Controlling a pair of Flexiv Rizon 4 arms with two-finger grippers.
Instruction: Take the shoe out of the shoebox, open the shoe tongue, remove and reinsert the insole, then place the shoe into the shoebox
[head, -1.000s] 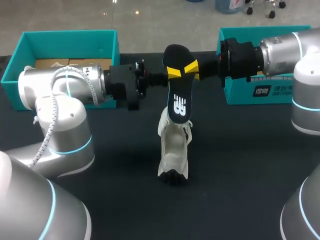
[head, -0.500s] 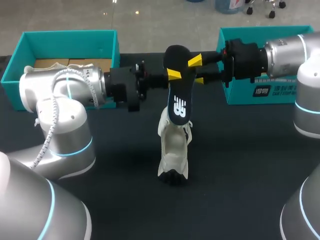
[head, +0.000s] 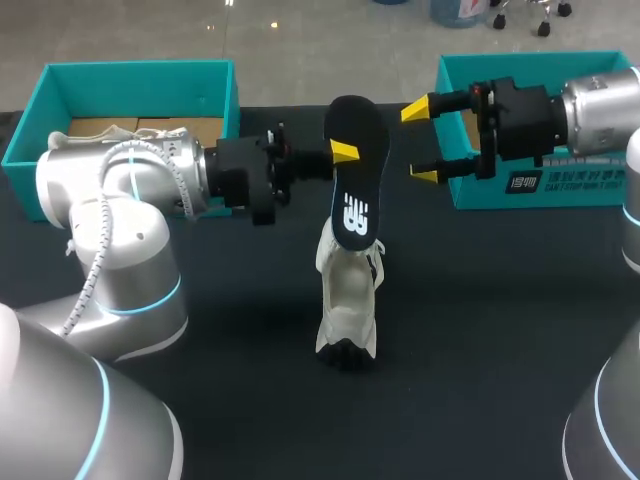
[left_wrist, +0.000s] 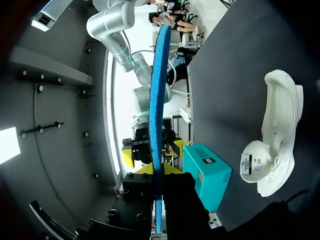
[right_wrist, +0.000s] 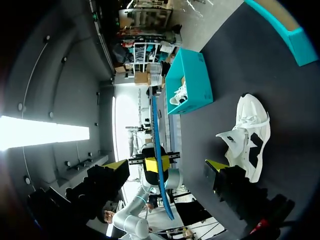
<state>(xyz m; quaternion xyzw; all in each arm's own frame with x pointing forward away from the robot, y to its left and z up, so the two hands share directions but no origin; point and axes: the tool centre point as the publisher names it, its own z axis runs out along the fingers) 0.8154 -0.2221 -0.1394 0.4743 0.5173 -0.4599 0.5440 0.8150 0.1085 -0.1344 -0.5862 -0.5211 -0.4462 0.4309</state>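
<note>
My left gripper (head: 340, 153) is clenched on the black insole (head: 354, 180), holding it upright above the middle of the dark table (head: 500, 330). The insole's lower end is over the front of the white shoe (head: 348, 300), which lies mid-table with its heel toward the near edge. My right gripper (head: 423, 142) hangs just beside the insole, jaws spread wide and holding nothing. A teal shoebox (head: 130, 78) sits at the far left corner, and another teal box (head: 520, 185) at the far right corner.

A white logo (head: 357, 213) marks the insole (head: 352, 150); the teal box (head: 560, 192) label (head: 523, 182) seems unreadable.
</note>
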